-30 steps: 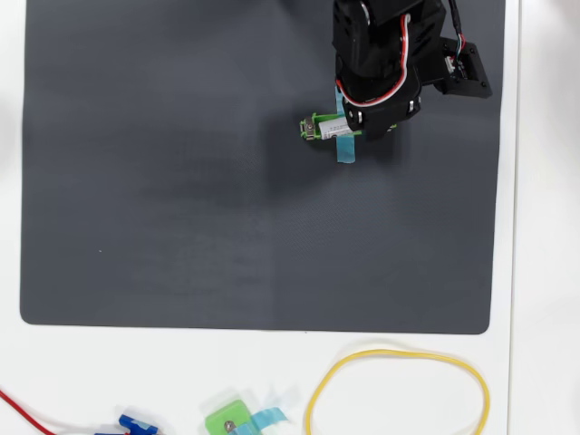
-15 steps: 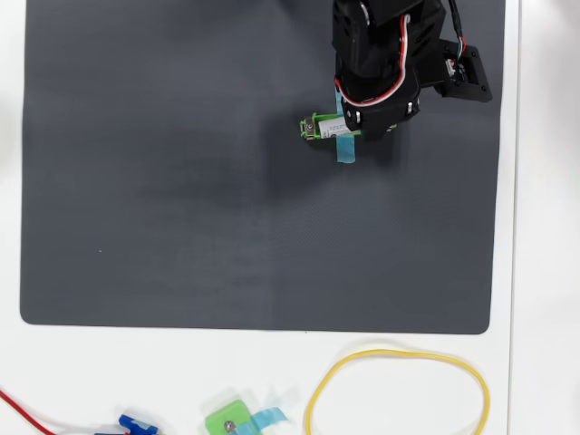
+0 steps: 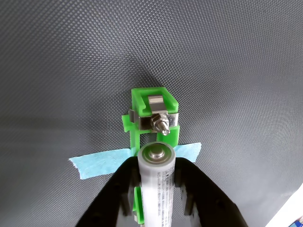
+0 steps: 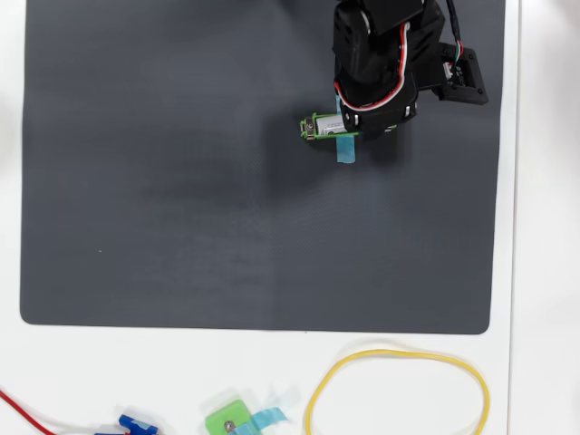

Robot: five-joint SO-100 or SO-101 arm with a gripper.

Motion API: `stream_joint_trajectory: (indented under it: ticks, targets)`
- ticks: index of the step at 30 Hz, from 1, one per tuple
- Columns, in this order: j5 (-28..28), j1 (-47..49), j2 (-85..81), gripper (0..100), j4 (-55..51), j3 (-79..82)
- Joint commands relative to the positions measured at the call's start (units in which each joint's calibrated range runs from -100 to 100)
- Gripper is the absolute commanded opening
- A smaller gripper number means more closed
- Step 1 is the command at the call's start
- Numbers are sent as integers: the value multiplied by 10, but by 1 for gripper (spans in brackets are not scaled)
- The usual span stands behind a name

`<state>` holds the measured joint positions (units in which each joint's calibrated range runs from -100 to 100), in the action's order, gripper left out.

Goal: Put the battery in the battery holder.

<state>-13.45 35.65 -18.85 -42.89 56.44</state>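
Observation:
In the wrist view my gripper (image 3: 157,182) is shut on the battery (image 3: 156,189), a silver-white cylinder with grey markings, held between the two black fingers (image 3: 120,187). The battery lies lengthwise over the bright-green battery holder (image 3: 149,101). Its round end sits just short of the holder's far metal contact and screw (image 3: 161,124). I cannot tell whether it rests in the frame or just above it. A light-blue tape strip (image 3: 102,161) crosses the holder. In the overhead view the holder (image 4: 313,127) with the battery (image 4: 330,127) pokes out left from under the arm (image 4: 381,63).
The holder lies on a dark grey mat (image 4: 181,181) on a white table. Off the mat's front edge lie a yellow cable loop (image 4: 399,358), a small squarish green piece with blue tape (image 4: 227,420), a blue connector (image 4: 136,423) and a red wire (image 4: 18,408).

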Motion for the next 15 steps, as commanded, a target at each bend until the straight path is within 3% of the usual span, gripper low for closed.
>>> stream_joint_trajectory:
  ticks: [1,15]
  targets:
    - [-2,-7,0,0,15,-26]
    - [-2,-5,0,0,15,-23]
